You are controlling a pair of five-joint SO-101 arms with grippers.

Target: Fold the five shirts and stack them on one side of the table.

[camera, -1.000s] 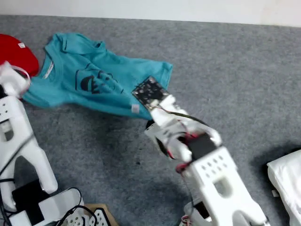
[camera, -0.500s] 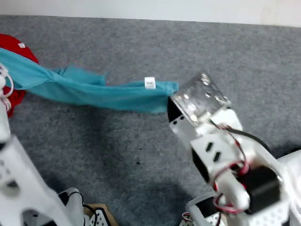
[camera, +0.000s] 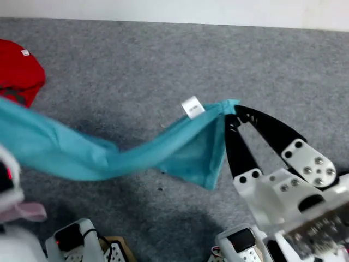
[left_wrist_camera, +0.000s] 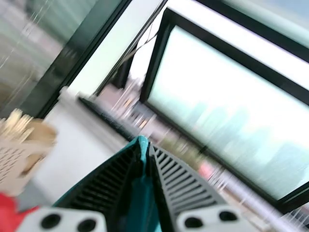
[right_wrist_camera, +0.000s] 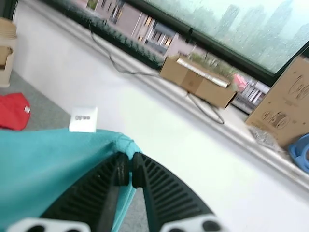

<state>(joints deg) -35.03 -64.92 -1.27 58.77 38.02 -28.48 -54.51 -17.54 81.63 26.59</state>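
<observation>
Your right gripper (camera: pixel 232 114) has its two black, ridged plastic fingers (right_wrist_camera: pixel 159 193) pressed tip to tip on a hem corner of the teal shirt (camera: pixel 109 155), a thin, soft knit fabric. The grip sits at about three o'clock from the table's middle. From there the cloth runs as a long, sagging band with loose folds out towards nine o'clock. Most of it hangs clear of the surface, with a soft shadow beneath. A slack flap droops just below the pinched corner.

Your left gripper (left_wrist_camera: pixel 144 147) has the same ridged black fingers, closed with a strip of the teal cloth between them.

A small white rectangular label (camera: pixel 191 107) stands up from the hem just beside the right gripper's tips, on their nine o'clock side.

The red shirt (camera: pixel 19 68), of similar soft cloth, lies in a rounded heap at the table's ten o'clock edge. It is well apart from the right gripper and near the far end of the teal band.

The grey table (camera: pixel 163 60) has a matt, felt-like nap.
</observation>
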